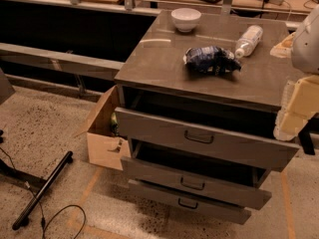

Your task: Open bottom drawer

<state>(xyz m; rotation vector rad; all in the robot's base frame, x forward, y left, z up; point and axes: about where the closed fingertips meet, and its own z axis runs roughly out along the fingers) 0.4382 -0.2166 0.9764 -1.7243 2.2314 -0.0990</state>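
A grey metal cabinet (130, 96) stands mid-frame with its three drawers stepped out like stairs. The top drawer (149, 128) reaches farthest forward, and the middle drawer (229, 188) sits out less. The bottom drawer (214, 209), the shallowest panel with a small dark handle (188, 203), lies lowest at 6 o'clock. Its front edge is tucked just behind the middle drawer's lip (how far it is out of the carcass cannot be told).

The robot's gripper (295, 114), cream-padded, hangs at 3 o'clock, just beside the right end of the top drawer's front and well above the bottom drawer. Its jaws are fully open. The white arm (306, 39) rises above it along the right edge of the frame.

On the counter (149, 63), a white bowl (186, 19) sits at 12 o'clock near the back edge. A crumpled blue bag (212, 59) lies near the middle, and a clear bottle (248, 40) lies on its side at 1 o'clock.

At 9 o'clock, an open cardboard box (104, 151) rests against the cabinet's left side, close to the drawers' left ends. Further out on the speckled floor (55, 128), a black bar (42, 190) lies at 8 o'clock with a thin cable (62, 214) looping near it. Open floor runs in front of the drawer fronts toward 6 o'clock, crossed by orange tape lines (285, 198).
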